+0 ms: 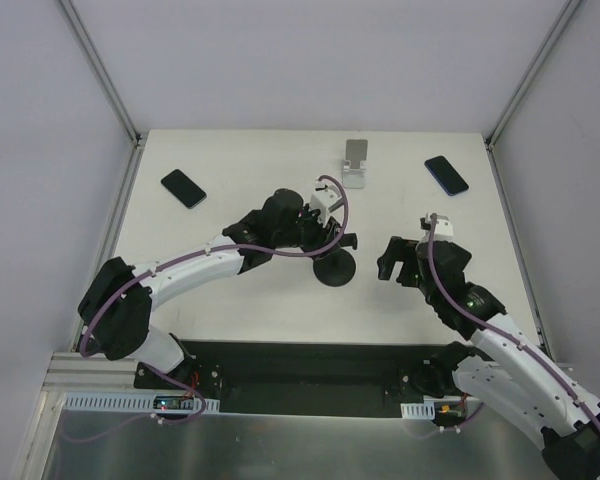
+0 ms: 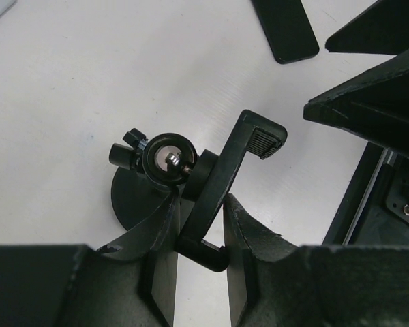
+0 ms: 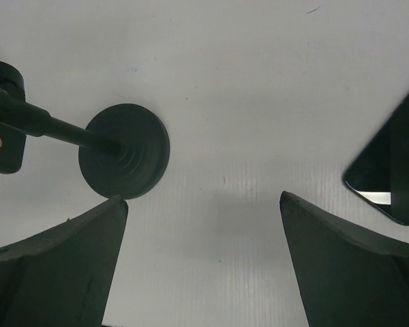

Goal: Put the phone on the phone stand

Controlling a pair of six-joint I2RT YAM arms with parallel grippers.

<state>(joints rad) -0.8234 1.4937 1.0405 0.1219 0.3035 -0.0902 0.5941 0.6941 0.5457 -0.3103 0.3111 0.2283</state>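
The white desk [image 1: 240,170] bears a black phone [image 1: 183,188] left, a dark phone [image 1: 446,175] right. A silver stand [image 1: 355,163] sits between; a black stand [image 1: 335,270] nearer.

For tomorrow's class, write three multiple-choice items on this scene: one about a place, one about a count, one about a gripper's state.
1. Where is the silver phone stand?
A. Near the far edge of the table, about mid-width.
B. Beside the arm bases.
C. At the table's left edge.

2. How many phones lie on the table?
A. One.
B. Two.
C. Three.

3. What state is the left gripper in?
A. Open above a phone.
B. Shut on the black clamp holder.
C. Out of view.

Key:
1 A: it stands far from the arms, with the black phone on one side and the dark blue phone on the other.
2 B: only those two show.
3 B: the left wrist view shows its fingers pressed on the holder's clamp arm.
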